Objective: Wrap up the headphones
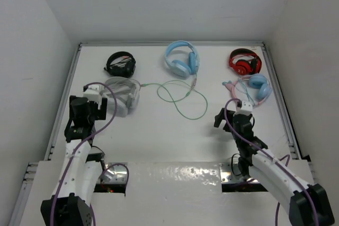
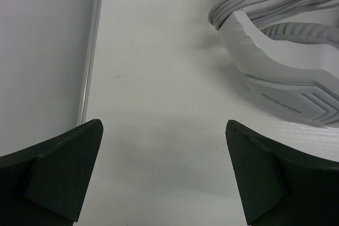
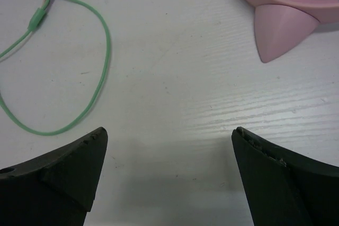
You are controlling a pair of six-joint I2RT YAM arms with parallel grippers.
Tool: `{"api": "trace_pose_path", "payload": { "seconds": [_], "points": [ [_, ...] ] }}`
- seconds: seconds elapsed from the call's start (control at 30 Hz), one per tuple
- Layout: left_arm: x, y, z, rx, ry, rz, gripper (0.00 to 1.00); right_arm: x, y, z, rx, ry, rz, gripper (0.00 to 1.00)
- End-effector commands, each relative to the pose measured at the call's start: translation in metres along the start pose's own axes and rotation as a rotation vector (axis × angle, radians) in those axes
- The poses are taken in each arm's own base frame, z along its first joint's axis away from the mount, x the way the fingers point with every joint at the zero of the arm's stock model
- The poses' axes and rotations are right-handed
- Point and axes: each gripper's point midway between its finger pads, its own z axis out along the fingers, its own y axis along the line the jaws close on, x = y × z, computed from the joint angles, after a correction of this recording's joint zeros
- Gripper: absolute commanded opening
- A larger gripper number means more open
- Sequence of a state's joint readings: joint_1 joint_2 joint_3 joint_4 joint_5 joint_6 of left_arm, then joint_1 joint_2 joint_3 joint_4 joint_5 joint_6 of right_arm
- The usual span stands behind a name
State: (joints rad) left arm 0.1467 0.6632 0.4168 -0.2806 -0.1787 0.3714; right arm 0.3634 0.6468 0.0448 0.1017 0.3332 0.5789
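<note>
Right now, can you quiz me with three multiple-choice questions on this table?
1. Where are the blue headphones? A far edge, middle; B beside the arms; C in a hand.
2. How many headphones lie on the table? A three; B five; C seven.
3. The green cable is: A wound up; B loose in loops; C gripped.
1 A, between black pair and red pair. 2 B, those plus grey-white pair and pink pair. 3 B, it sprawls; left hand and right hand are open, empty.

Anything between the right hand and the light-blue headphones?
Between the right hand and the headphones lies only their loose green cable on bare table; top view shows it, right wrist view too.
</note>
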Motion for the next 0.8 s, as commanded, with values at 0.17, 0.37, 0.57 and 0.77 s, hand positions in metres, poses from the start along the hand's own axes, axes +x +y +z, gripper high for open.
{"api": "trace_pose_path", "payload": {
  "seconds": [0.17, 0.37, 0.57, 0.77],
  "points": [
    [-0.026, 0.022, -0.004, -0.09, -0.058, -0.041, 1.0, -0.062, 0.036, 0.0, -0.065, -0.02, -0.071, 0.99],
    [-0.092, 0.009, -0.018, 0.106, -0.191, 0.172, 1.0, -0.163, 0.103, 0.028, -0.139, 0.042, -0.274, 0.94],
    [-0.192, 0.011, -0.004, 0.255, -0.132, 0.012, 1.0, -0.277, 0.193, 0.089, -0.29, -0.001, -0.298, 0.64],
    [-0.234, -0.014, 0.018, 0.438, -0.095, -0.074, 1.0, -0.299, 0.191, 0.213, -0.063, -0.035, -0.209, 0.89]
  ]
}}
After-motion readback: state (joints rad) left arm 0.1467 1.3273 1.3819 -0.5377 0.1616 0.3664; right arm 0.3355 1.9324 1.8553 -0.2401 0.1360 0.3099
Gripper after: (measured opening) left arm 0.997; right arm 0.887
